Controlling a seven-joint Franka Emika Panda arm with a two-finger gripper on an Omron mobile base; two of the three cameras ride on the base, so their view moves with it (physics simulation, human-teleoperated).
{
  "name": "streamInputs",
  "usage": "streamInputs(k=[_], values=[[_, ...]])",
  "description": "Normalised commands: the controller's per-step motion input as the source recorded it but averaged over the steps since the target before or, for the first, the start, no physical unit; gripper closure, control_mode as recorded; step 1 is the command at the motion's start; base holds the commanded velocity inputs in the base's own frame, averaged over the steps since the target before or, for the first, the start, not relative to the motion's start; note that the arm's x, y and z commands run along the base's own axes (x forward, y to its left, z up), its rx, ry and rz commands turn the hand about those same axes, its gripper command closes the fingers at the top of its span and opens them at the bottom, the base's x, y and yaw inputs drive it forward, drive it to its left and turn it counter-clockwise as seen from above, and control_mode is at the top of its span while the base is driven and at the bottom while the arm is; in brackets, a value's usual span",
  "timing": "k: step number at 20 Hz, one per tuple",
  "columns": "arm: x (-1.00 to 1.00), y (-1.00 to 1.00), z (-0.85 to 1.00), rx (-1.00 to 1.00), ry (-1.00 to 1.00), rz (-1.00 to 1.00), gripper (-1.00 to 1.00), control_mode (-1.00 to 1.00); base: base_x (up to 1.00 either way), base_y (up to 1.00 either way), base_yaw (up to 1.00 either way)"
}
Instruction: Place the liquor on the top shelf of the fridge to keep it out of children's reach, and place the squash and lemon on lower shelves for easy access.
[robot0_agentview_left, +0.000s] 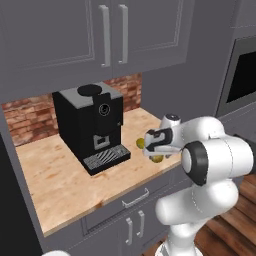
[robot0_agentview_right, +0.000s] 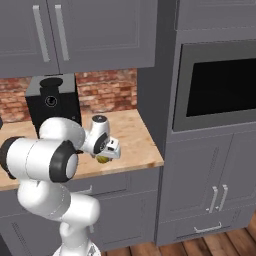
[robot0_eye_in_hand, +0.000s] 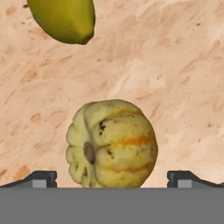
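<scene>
Overhead: grey wall cabinets (robot0_agentview_left: 100, 35) above brick backsplash (robot0_agentview_right: 107, 90). Below: pale wood countertop (robot0_agentview_left: 55, 185), built-in oven (robot0_agentview_right: 220, 85) at its right end. Black coffee machine (robot0_agentview_left: 92, 127) upright at back of counter. Near front edge, gripper (robot0_eye_in_hand: 112, 177) pointing down, fingers (robot0_eye_in_hand: 41, 178) spread wide, holding nothing. Squash (robot0_eye_in_hand: 111, 144), ribbed, yellow with orange streaks, on counter between fingertips. Lemon (robot0_eye_in_hand: 63, 19) just beyond, apart from squash.

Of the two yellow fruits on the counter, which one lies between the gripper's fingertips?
The squash, ribbed with orange stripes; the smooth lemon lies farther off, beyond the open gripper.
</scene>
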Motion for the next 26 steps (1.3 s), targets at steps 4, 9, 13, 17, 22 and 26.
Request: streamInputs(k=[4,9,13,17,22,26], values=[[0.23,0.02,-0.16,0.00,0.00,0.00,-1.00,-1.00,0.00,0.00,0.00],[0.21,0.00,-0.16,0.00,0.00,0.00,-1.00,-1.00,0.00,0.00,0.00],[0.14,0.00,-0.24,0.00,0.00,0.00,-1.00,-1.00,0.00,0.00,0.00],[0.04,0.00,-0.34,0.00,0.00,0.00,1.00,-1.00,0.00,0.00,0.00],[-0.10,0.00,-0.51,0.00,0.07,0.00,1.00,-1.00,0.00,0.00,0.00],[-0.35,0.00,-0.55,-0.01,0.05,0.00,1.00,-1.00,0.00,0.00,0.00]])
